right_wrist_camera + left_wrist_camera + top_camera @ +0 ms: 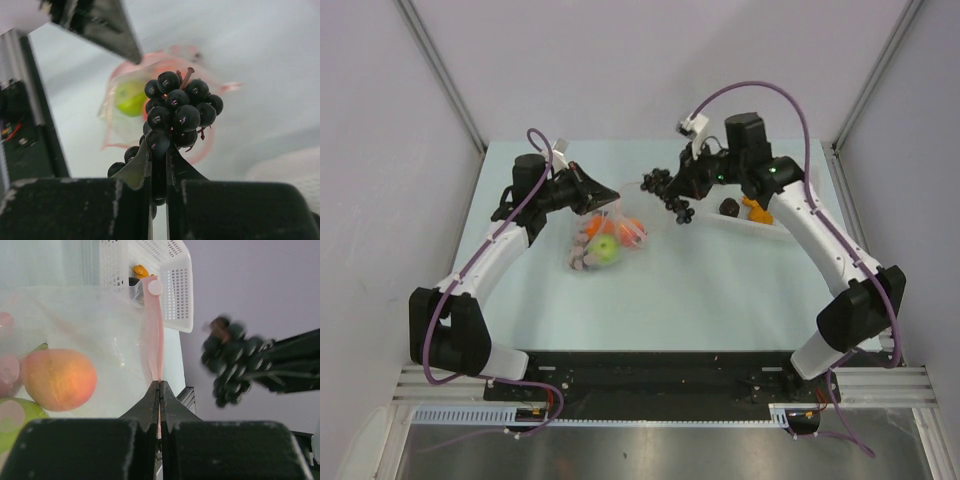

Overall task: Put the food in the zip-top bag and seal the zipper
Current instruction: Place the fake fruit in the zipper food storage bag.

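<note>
The left gripper [159,390] is clenched on the pink-red zipper [152,330], holding up one edge of the zip-top bag [110,340] on the table [720,290]. Inside lie the peach-red fruit [59,380] and green apple [15,422]. The right gripper [159,152] grasps the dark grape cluster [179,107] in the air beside the bag. To the right stands the white basket [177,285], holding an orange piece [140,271] and something dark [729,208], perhaps food.

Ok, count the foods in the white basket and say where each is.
2: a dark piece at the left end of the basket, and an orange piece just right of it. More may be hidden under the right arm.
</note>
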`<action>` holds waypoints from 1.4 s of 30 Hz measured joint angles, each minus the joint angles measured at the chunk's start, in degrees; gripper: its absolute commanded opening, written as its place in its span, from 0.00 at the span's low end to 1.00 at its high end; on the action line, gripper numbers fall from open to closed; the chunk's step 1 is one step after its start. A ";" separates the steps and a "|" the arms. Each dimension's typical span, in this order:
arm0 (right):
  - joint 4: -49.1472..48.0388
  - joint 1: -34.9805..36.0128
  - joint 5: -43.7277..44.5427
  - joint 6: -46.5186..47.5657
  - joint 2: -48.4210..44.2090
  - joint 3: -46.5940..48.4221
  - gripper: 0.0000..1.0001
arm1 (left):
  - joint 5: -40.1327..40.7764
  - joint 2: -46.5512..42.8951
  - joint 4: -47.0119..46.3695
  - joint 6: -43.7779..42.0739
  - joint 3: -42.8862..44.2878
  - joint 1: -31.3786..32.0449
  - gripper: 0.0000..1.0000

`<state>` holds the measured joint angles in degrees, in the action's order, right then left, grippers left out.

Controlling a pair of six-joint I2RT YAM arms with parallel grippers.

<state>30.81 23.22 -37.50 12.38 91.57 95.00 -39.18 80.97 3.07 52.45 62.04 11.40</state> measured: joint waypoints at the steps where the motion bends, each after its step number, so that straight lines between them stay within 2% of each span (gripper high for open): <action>1: 0.90 1.88 -0.46 0.04 -0.02 -0.57 0.00 | -0.04 0.00 0.00 0.00 0.00 0.00 0.00; 7: 7.30 5.11 -1.22 0.13 4.46 0.39 0.00 | -0.17 -0.02 -0.46 0.00 0.00 0.07 0.00; 13: 13.90 5.07 -2.21 0.09 15.89 10.49 0.00 | -0.33 -0.46 -0.46 -0.28 -0.17 0.37 0.00; 18: 18.49 4.42 -4.63 -2.14 24.11 23.21 0.00 | -0.70 -1.16 -0.39 -1.31 -0.81 1.03 0.00; 22: 20.11 3.96 -9.73 -8.17 28.20 29.86 0.00 | -1.20 -1.27 -0.44 -1.95 -1.44 1.73 0.00; 24: 20.09 3.96 -11.80 -11.56 29.40 30.32 0.00 | -1.42 -1.27 -0.48 -1.97 -1.75 2.01 0.00; 30: 14.80 5.20 -10.47 -22.45 29.75 23.04 0.00 | -1.92 -1.27 -1.73 -1.36 -2.27 2.23 0.00; 35: 3.48 7.13 0.31 -33.92 24.85 7.67 0.00 | -2.23 -1.27 -2.75 -0.09 -2.32 2.27 0.00; 40: -2.21 9.05 11.47 -40.22 20.76 2.93 0.01 | -3.23 -1.27 -4.07 1.60 -2.32 2.32 0.01; 41: -3.43 9.53 12.96 -40.87 19.93 2.43 0.05 | -3.32 -1.27 -4.33 1.86 -2.32 2.32 0.00; 42: -4.46 9.90 13.99 -41.03 19.19 1.79 0.21 | -3.48 -1.27 -4.59 2.21 -2.32 2.32 0.00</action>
<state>26.35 33.12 -23.51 -28.64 110.76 96.79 -42.65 79.70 -1.52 54.65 59.72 13.72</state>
